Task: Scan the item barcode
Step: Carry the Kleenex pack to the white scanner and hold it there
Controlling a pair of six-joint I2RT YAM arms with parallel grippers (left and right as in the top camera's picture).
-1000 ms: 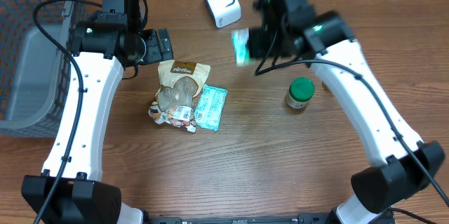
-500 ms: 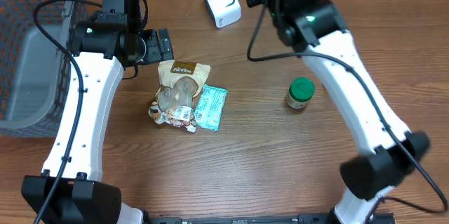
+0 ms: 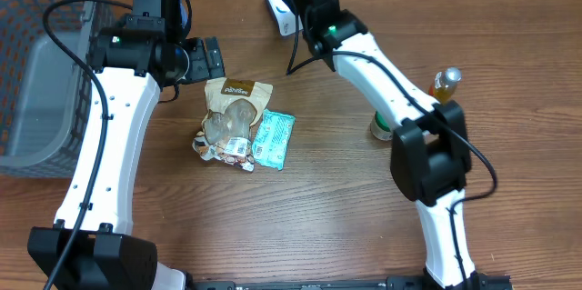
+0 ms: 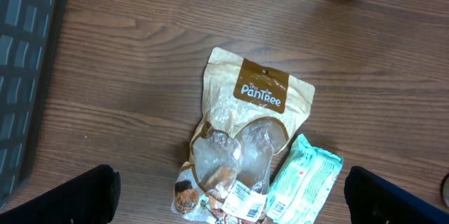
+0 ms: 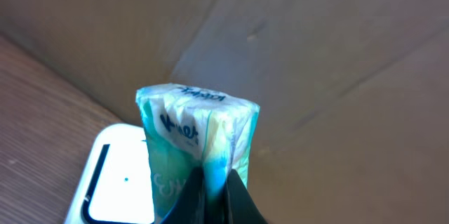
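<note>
Teal and white, the tissue packet (image 5: 197, 136) sits pinched between the closed fingers of the right gripper (image 5: 214, 197). It is gripped by its lower edge, so most of the pack stands free above the jaws. In the right wrist view it hangs at the centre of the frame, with the white scanner (image 5: 112, 189) just beside it at the lower left; whether the two touch cannot be told. In the overhead view the right arm reaches to the top centre of the frame, over the scanner, and hides the packet.

The step in hand looks like presenting the packet to the scanner. To do it well, the arm probably needs to turn the face with the barcode toward the scanner's window and hold it flat and steady, near but not pressed against it. No barcode shows on the visible end of the pack, so a wrist roll is likely needed. The soft wrapper may crease in the pinch, so the printed face should lie clear of the fingers.

The left gripper (image 3: 207, 54) hangs wide open and empty in the upper left, above the PanTree snack bag (image 3: 233, 108) and a second teal packet (image 3: 273, 140), well apart from the scanner.
</note>
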